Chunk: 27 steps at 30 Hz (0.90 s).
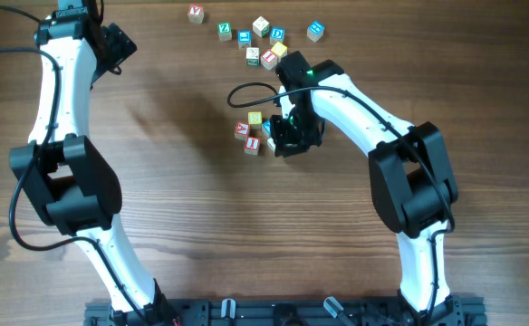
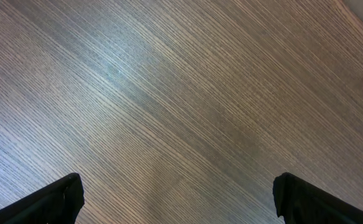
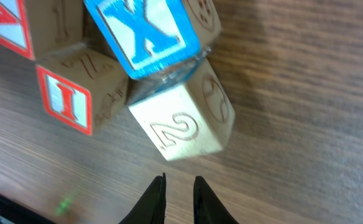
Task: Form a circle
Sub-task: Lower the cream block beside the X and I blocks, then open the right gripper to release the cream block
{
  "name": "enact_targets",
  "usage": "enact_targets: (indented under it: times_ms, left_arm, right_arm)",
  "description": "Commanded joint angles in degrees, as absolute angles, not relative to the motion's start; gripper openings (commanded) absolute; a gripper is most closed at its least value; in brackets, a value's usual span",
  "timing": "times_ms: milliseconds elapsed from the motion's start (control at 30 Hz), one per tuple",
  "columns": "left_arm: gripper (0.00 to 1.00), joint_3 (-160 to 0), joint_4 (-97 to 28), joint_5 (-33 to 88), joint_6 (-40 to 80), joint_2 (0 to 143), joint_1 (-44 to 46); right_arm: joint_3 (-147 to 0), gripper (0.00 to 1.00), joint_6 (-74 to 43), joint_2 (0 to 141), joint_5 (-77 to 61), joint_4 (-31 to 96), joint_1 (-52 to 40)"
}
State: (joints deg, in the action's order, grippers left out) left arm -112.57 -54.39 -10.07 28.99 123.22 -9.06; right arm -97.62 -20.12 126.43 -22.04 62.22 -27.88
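The circle shows as a tight cluster of small letter cubes left of my right gripper. In the right wrist view a blue X cube leans over a whitish cube marked 2, with a red I cube and another red-lettered cube to their left. My right gripper sits just short of the whitish cube, jaws nearly together with only a narrow gap and nothing between them. My left gripper is far off at the top left. In its own view the left gripper stands wide open over bare wood.
A loose scatter of several similar letter cubes lies at the back of the table, just behind the right arm's wrist. A black cable loops above the cluster. A dark rail runs along the front edge.
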Motion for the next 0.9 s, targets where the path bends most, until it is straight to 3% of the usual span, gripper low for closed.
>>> enact_targets:
  times_ms: [0,200,467,867]
  left_arm:
    - [1.00,-113.14,-54.30,-10.79,28.71,123.02,-9.17]
    - [1.00,-113.14,-54.30,-10.79,28.71,123.02,-9.17]
    - [1.00,-113.14,-54.30,-10.79,28.71,123.02,-9.17]
    - [1.00,-113.14,-54.30,-10.79,28.71,123.02,-9.17]
  right_arm:
    - [-97.06,0.16,-20.60,127.07,-20.56,63.37,-25.82]
    - [-97.06,0.16,-21.17,127.07,-19.94,59.92,-23.27]
    - [-97.06,0.06,-24.23,127.09,-19.92,55.29,-23.29]
    - [-97.06,0.06,-25.56,127.09,-18.90,55.72,-25.23]
